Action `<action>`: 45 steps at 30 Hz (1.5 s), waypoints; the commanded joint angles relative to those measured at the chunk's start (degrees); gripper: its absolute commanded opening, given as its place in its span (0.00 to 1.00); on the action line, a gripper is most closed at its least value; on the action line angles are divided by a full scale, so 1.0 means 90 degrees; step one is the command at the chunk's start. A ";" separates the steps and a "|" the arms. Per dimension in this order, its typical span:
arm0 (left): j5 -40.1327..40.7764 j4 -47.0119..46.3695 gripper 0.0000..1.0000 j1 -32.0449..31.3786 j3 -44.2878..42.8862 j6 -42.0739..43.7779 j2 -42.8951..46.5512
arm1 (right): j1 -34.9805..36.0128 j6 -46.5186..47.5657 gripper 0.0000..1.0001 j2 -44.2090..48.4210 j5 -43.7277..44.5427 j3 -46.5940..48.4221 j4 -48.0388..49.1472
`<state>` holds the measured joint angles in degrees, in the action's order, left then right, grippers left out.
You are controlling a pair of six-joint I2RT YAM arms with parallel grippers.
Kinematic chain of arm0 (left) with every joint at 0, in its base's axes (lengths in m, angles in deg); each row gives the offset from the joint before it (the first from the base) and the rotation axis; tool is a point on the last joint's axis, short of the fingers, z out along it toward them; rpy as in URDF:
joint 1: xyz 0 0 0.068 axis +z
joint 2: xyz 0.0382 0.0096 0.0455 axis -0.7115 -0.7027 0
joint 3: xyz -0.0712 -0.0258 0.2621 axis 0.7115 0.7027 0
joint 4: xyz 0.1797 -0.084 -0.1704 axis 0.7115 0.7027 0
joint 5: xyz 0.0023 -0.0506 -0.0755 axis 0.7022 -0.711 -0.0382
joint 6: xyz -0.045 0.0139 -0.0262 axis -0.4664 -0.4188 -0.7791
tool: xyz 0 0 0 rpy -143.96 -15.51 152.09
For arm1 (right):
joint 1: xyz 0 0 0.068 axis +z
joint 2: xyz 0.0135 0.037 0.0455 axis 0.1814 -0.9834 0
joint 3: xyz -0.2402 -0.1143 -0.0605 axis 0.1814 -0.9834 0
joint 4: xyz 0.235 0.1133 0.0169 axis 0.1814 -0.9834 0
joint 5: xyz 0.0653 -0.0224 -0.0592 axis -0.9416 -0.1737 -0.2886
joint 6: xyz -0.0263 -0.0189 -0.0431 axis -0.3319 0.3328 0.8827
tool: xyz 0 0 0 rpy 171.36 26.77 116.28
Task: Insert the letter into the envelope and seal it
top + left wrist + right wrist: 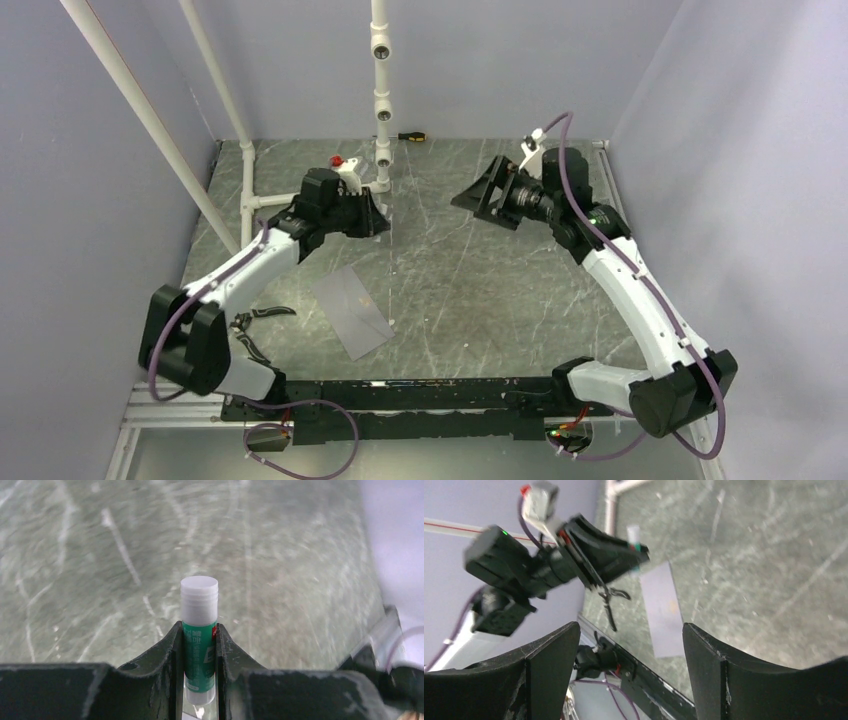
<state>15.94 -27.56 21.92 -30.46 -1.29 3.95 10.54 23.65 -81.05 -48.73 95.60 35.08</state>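
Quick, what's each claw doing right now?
Left gripper: closed on a glue stick.
Right gripper: open, holding nothing.

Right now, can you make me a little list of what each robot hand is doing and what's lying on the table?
left gripper: shut on the glue stick, up off the table
right gripper: open, holding nothing
envelope: flat on the table, near the left arm
letter: not in sight as a loose sheet
pliers: on the table by the left arm
screwdriver: at the far edge
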 commanded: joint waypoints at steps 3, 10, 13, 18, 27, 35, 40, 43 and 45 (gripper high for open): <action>0.2286 0.0883 0.11 0.0007 -0.0854 -0.1528 -0.1531 | 0.0001 0.0075 0.77 0.0037 0.0189 -0.0519 -0.0304; 0.3150 0.1598 0.19 -0.0215 -0.1748 -0.1686 -0.3113 | 0.0001 0.0182 0.77 0.0007 0.0064 -0.0771 -0.0321; 0.3525 0.1834 0.25 -0.0384 -0.1884 -0.1697 -0.3366 | 0.0000 0.0201 0.77 0.0014 0.0015 -0.0885 -0.0292; 0.3957 0.2189 0.39 -0.0603 -0.2005 -0.1876 -0.3561 | 0.0000 0.0301 0.76 0.0005 -0.0046 -0.0986 -0.0332; 0.4249 0.2750 0.43 -0.0705 -0.2258 -0.1918 -0.3741 | 0.0001 0.0366 0.75 -0.0030 -0.0128 -0.1149 -0.0311; 0.3638 0.2535 0.89 -0.0715 -0.2384 -0.1396 -0.2816 | -0.0002 0.0446 0.77 0.0149 -0.0165 -0.1120 -0.0372; 0.3321 0.3021 0.93 -0.0716 -0.2504 -0.1170 -0.1327 | -0.0004 0.0646 0.78 0.0399 0.0265 -0.0819 -0.0790; 0.3148 0.3640 0.93 -0.0721 -0.2583 -0.0940 -0.0323 | 0.0001 0.0893 0.79 0.0641 0.0764 -0.0594 -0.1158; 0.3012 0.4152 0.93 -0.0724 -0.2723 -0.0711 0.0304 | -0.0003 0.1084 0.80 0.0845 0.1247 -0.0394 -0.1422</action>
<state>46.14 1.07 15.69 -50.83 -11.89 -4.84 10.54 29.31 -77.95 -45.30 86.68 26.34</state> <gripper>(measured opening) 0.924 0.793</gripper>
